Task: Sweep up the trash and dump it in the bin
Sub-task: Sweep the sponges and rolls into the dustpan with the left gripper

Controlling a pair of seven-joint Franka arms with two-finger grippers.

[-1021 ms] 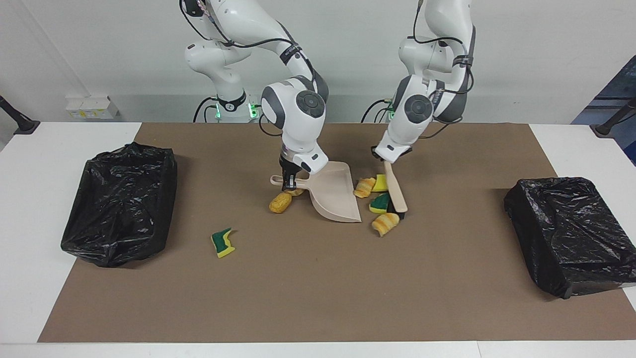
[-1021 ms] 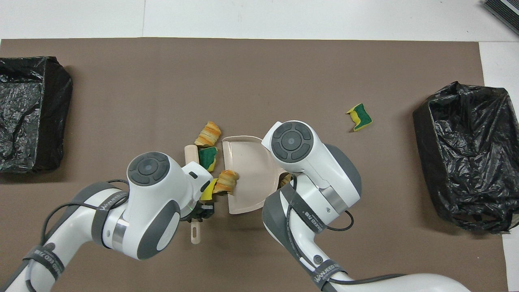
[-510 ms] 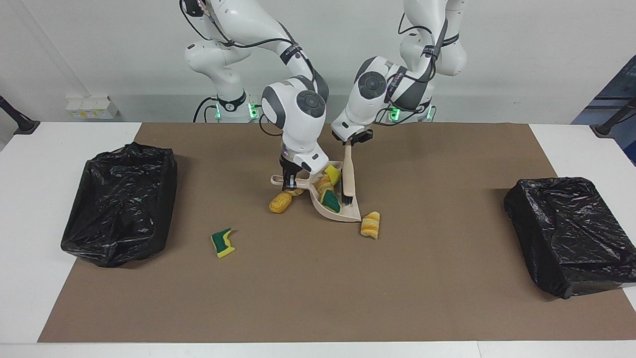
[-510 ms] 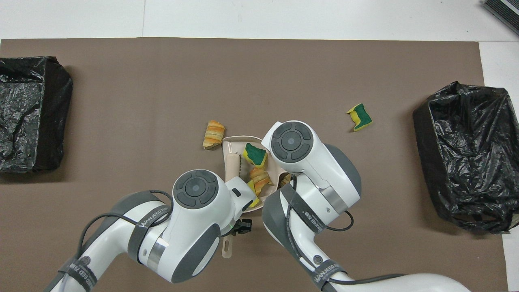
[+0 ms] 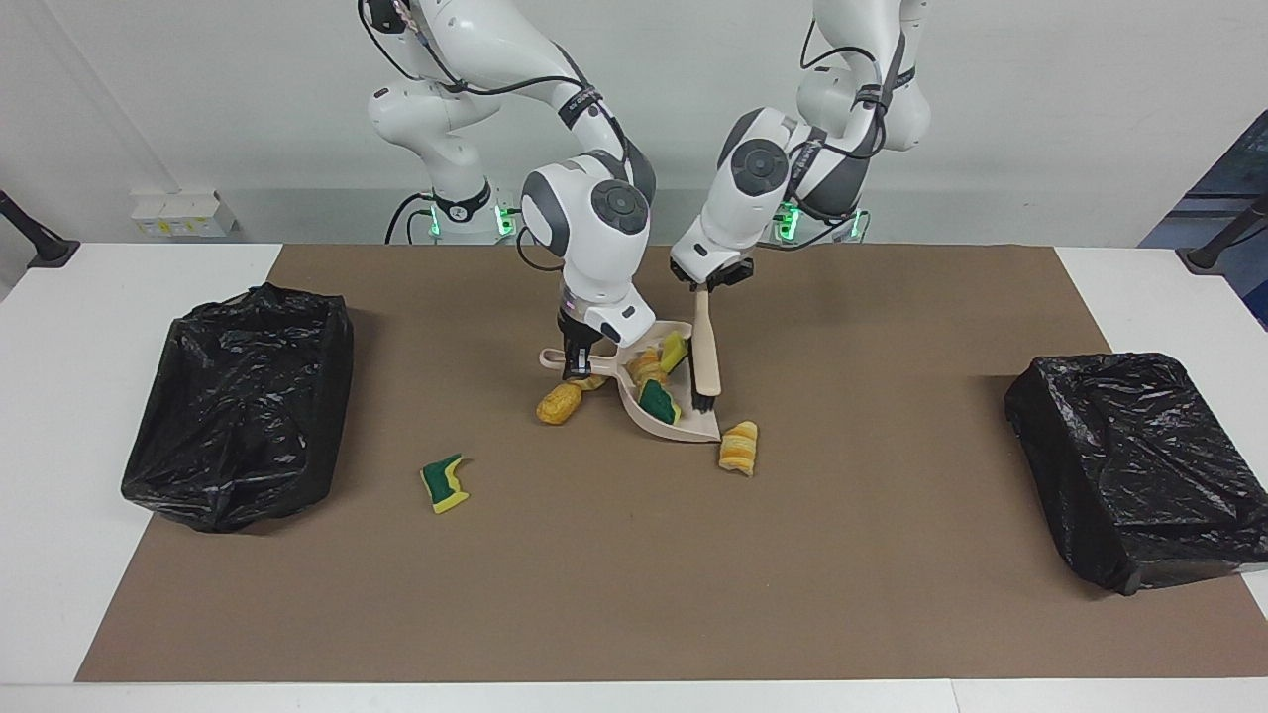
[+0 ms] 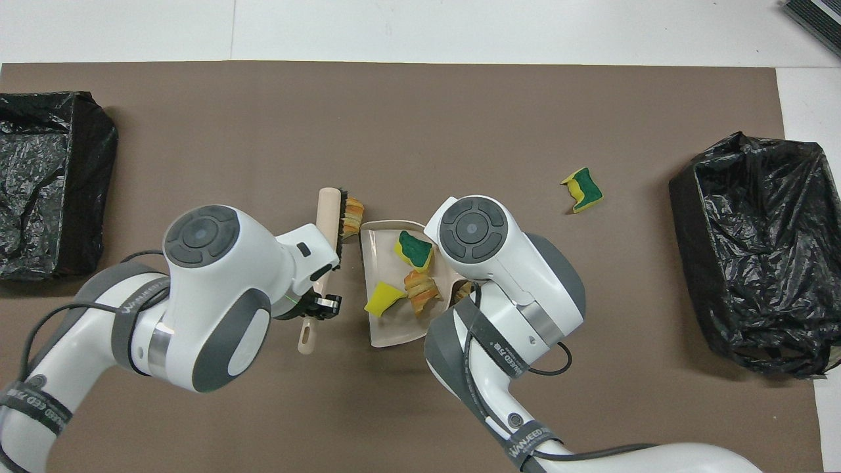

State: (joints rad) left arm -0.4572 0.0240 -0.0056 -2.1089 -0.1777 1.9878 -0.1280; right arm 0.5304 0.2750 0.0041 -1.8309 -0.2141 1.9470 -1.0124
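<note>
Left tool (image 5: 709, 284) clamped on brush (image 5: 704, 349), right tool (image 5: 577, 362) on dustpan (image 5: 682, 421) handle, three scraps (image 6: 407, 276) in pan: risk of flicking rim-side pastry lump (image 5: 739, 447) past, stranding lump (image 5: 559, 403) by handle and sponge piece (image 5: 444, 482) farther out on bench (image 5: 614, 584).

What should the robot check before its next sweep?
1. Right end effector grips the dustpan handle: ok.
2. Left end effector grips the brush: ok.
3. Three scraps lie in the dustpan: ok.
4. All trash collected: not ok. One pastry lump lies just outside the pan's lip, another lump sits by its handle, and a sponge piece lies apart on the mat.
5. Bristles touching the mat: cannot tell.
</note>
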